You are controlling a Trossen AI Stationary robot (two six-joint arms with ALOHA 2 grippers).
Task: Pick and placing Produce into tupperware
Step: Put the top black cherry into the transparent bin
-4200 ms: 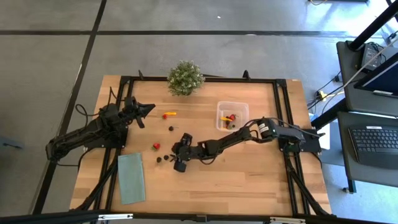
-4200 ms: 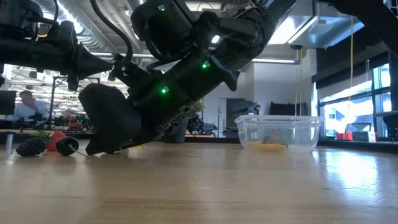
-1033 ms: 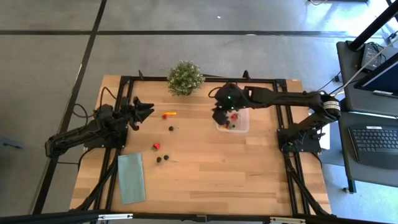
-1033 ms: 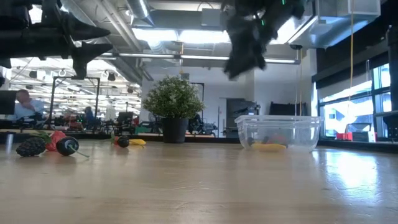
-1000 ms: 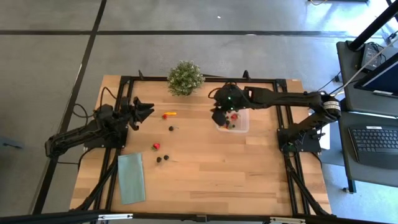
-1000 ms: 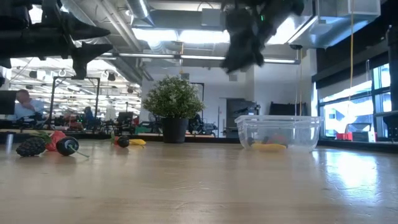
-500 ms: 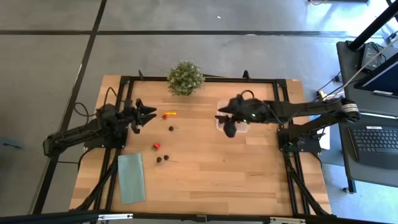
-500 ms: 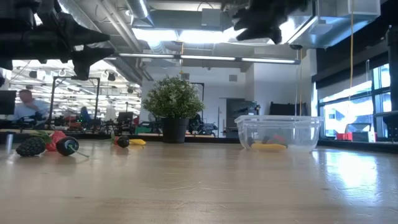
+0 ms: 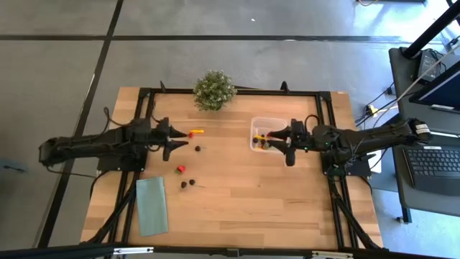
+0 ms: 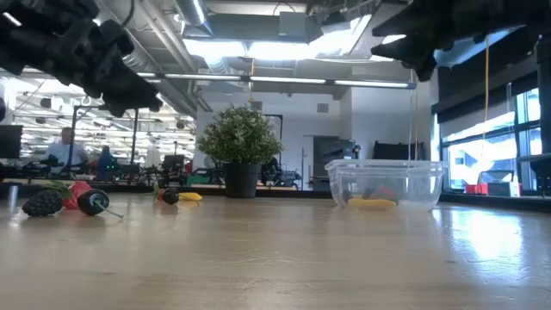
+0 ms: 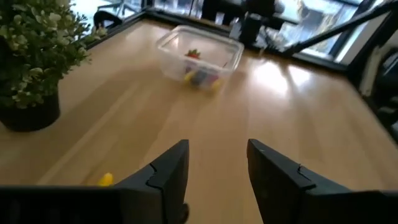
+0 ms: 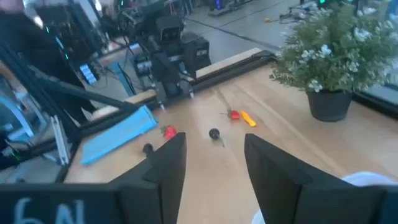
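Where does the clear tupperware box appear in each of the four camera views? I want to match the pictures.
High view: the tupperware sits right of the table's centre, just before the right gripper.
Low view: the box stands at right on the tabletop.
Left wrist view: far across the table, near the top.
Right wrist view: only a pale rim at the bottom right corner, possibly the box.
Shared landmark: the potted plant.

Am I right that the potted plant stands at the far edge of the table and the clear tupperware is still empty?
Not quite: the tupperware already holds a few produce pieces, red and yellow, as the left wrist view shows. The potted plant does stand at the table's far edge.
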